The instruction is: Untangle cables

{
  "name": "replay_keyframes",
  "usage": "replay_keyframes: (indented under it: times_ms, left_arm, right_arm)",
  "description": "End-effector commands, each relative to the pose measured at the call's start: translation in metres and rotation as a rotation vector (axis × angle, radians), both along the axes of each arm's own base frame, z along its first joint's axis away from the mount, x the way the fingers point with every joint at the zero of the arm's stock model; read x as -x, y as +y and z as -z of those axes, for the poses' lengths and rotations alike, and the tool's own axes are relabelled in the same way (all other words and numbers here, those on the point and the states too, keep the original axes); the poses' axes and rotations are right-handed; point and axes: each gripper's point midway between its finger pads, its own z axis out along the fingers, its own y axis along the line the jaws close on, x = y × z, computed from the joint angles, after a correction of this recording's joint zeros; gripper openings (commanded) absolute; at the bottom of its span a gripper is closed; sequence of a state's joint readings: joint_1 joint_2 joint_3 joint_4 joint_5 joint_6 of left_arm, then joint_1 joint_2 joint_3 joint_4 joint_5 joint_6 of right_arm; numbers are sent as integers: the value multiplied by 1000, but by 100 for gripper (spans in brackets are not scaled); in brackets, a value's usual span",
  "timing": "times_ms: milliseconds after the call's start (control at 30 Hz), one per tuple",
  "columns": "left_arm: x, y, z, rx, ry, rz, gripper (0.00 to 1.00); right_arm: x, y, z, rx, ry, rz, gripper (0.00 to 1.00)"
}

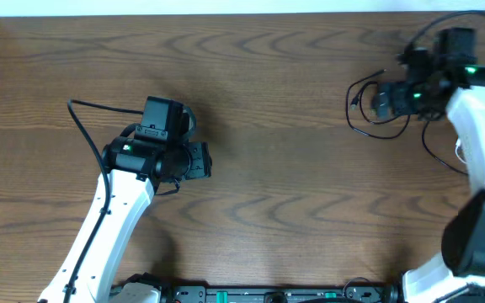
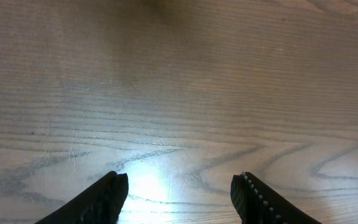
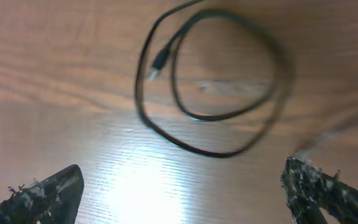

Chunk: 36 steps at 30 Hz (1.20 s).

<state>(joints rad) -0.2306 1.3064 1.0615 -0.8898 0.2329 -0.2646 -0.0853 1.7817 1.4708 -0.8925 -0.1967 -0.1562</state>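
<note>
Underneath everything, table (image 1: 268, 101): brown wood grain.
Right arm (image 1: 478, 126): white, reaching to the far right corner.
Left arm (image 1: 116, 210): white, angled toward left-centre.
Black cable (image 3: 139, 93): loose double loop, flat on the wood at far right, just beyond the right fingers.
Right gripper (image 3: 182, 171): spread wide, released, grasping nothing.
Left gripper (image 2: 180, 183): parted, empty, over wood, well apart from the cable.
Plug (image 3: 159, 62): inside the loop.

we count two arms, the left arm (image 1: 116, 210) and the right arm (image 1: 478, 126). there are two grippers, the left gripper (image 2: 179, 193) and the right gripper (image 3: 182, 193), each showing two fingers. on one table (image 1: 268, 84) we count two black cables (image 3: 216, 154), one lying in two loops, with two plug ends (image 3: 159, 62) in view. one pale streak (image 3: 328, 135) beside them is too blurred for us to count as a cable.
</note>
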Motion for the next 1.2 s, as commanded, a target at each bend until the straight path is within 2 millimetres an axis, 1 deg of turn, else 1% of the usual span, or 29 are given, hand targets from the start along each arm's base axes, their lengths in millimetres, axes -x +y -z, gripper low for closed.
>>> replay_keyframes:
  times_ms: [0, 33, 67, 100, 133, 167, 267, 400, 467, 533, 600, 733, 833, 900, 933, 967, 1000, 1100, 1133, 1167]
  left_arm:
    - [3, 2, 5, -14, 12, 3, 59]
    - [3, 2, 5, -14, 12, 3, 59]
    - [3, 2, 5, -14, 12, 3, 59]
    - [3, 2, 5, -14, 12, 3, 59]
    - [3, 2, 5, -14, 12, 3, 59]
    - [3, 2, 5, -14, 12, 3, 59]
    - [3, 2, 5, -14, 12, 3, 59]
    - [3, 2, 5, -14, 12, 3, 59]
    - [3, 2, 5, -14, 12, 3, 59]
    - [3, 2, 5, -14, 13, 3, 59]
    - [4, 2, 5, -15, 15, 3, 59]
    - [4, 2, 5, -15, 16, 3, 59]
    - [4, 2, 5, -15, 16, 3, 59]
    - [4, 2, 5, -15, 16, 3, 59]
    - [4, 2, 5, -15, 16, 3, 59]
    - [4, 2, 5, -15, 16, 3, 59]
    - [4, 2, 5, -15, 16, 3, 59]
    - [4, 2, 5, -15, 16, 3, 59]
    - [4, 2, 5, -15, 16, 3, 59]
    - [4, 2, 5, -15, 16, 3, 59]
  right_arm:
    - [-4, 18, 37, -40, 79, -59, 63]
    - [-7, 21, 49, -55, 102, -25, 40]
    - [-11, 23, 57, -64, 109, -4, 18]
    - [-13, 24, 60, -70, 112, 12, 13]
    - [-18, 27, 69, -83, 117, 46, 8]
    - [-21, 28, 72, -87, 117, 55, 7]
    - [-30, 38, 90, -102, 119, 77, 7]
    - [-33, 55, 108, -96, 134, 40, 7]
    - [-30, 56, 120, -65, 157, 36, 6]
    - [-25, 56, 130, -25, 184, 35, 1]
    - [-19, 60, 139, -10, 217, 23, 1]
    - [-8, 67, 142, -12, 259, 7, 1]
    - [8, 86, 141, -64, 321, -31, 2]
    - [23, 108, 138, -146, 375, -77, 6]
    - [38, 133, 131, -241, 425, -139, 8]
    - [46, 144, 127, -283, 448, -172, 9]
    - [67, 167, 120, -343, 514, -228, 10]
    - [98, 190, 118, -315, 603, -291, 11]
    - [106, 197, 117, -305, 622, -313, 13]
    - [121, 214, 116, -285, 650, -363, 19]
